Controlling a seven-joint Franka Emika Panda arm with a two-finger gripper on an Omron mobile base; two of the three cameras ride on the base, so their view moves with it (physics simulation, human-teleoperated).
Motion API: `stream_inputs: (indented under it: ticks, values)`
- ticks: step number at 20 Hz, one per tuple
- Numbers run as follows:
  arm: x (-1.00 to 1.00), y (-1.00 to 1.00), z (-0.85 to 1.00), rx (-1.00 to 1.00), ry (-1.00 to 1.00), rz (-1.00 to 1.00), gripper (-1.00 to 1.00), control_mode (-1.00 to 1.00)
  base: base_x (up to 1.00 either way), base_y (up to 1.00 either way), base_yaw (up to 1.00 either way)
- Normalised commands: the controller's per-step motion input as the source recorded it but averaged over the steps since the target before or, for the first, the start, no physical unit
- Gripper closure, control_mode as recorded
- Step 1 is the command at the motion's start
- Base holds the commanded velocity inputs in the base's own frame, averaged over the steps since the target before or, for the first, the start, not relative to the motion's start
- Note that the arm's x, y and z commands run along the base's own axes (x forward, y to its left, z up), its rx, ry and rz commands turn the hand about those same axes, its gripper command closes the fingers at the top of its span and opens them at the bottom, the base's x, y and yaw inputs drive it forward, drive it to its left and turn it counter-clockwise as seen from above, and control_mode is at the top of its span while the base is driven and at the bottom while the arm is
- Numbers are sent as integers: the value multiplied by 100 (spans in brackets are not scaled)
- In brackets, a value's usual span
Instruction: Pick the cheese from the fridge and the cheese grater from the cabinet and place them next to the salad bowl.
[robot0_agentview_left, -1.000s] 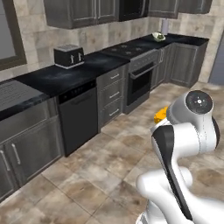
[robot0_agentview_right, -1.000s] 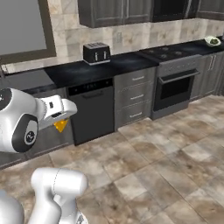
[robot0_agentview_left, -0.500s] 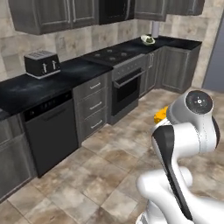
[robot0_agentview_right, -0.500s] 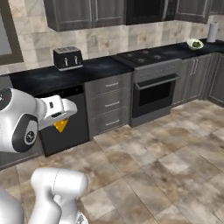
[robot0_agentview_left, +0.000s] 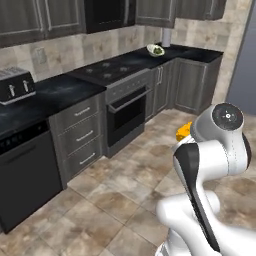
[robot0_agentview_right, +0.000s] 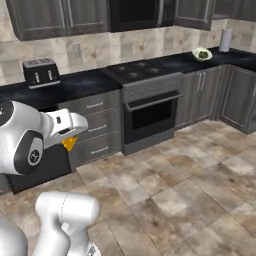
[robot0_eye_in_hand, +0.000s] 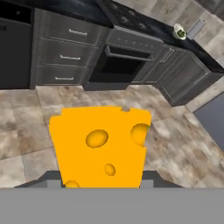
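The cheese (robot0_eye_in_hand: 101, 146), an orange wedge with round holes, sits in the lower middle of the hand view, gripped at its base by the end effector (robot0_eye_in_hand: 100, 177), whose jaws are pressed together on it; in the left base view a sliver of it peeks out at centre right beside the arm's wrist, and in the right base view it hangs as a small orange point at the left of the frame, under the white hand. It is carried in the air over the tiled floor (robot0_agentview_left: 115, 200), well apart from any table. The salad bowl (robot0_agentview_right: 202, 53), pale with green inside, stands on the dark table (robot0_agentview_right: 165, 62) in the upper right of the right base view, near a white roll (robot0_agentview_right: 225, 39) by the corner; the same bowl shows at upper middle in the left base view and upper right in the hand view. Between the cheese and the bowl lie the oven (robot0_agentview_right: 152, 107) with its cooktop and the drawer bank (robot0_agentview_right: 95, 130); a toaster (robot0_agentview_right: 41, 71) stands at upper left. As I judge it, the cheese has been fetched and is on its way; still to do are setting it down beside the bowl, then getting the cheese grater from the cabinet and placing it there too.
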Motion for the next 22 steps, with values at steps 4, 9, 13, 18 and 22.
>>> stream_inputs:
  ticks: [4, 9, 13, 18, 22]
  values:
    - [0, 0, 0, 0, 0, 0, 100, 100, 98, -71, 0]
    - [0, 0, 0, 0, 0, 0, 100, 100, 98, -71, 0]
    - [0, 0, 0, 0, 0, 0, 100, 100, 99, -70, 0]
    - [0, 0, 0, 0, 0, 0, 100, 100, 99, -70, 0]
    - [0, 0, 0, 0, 0, 0, 100, 100, 97, -69, 0]
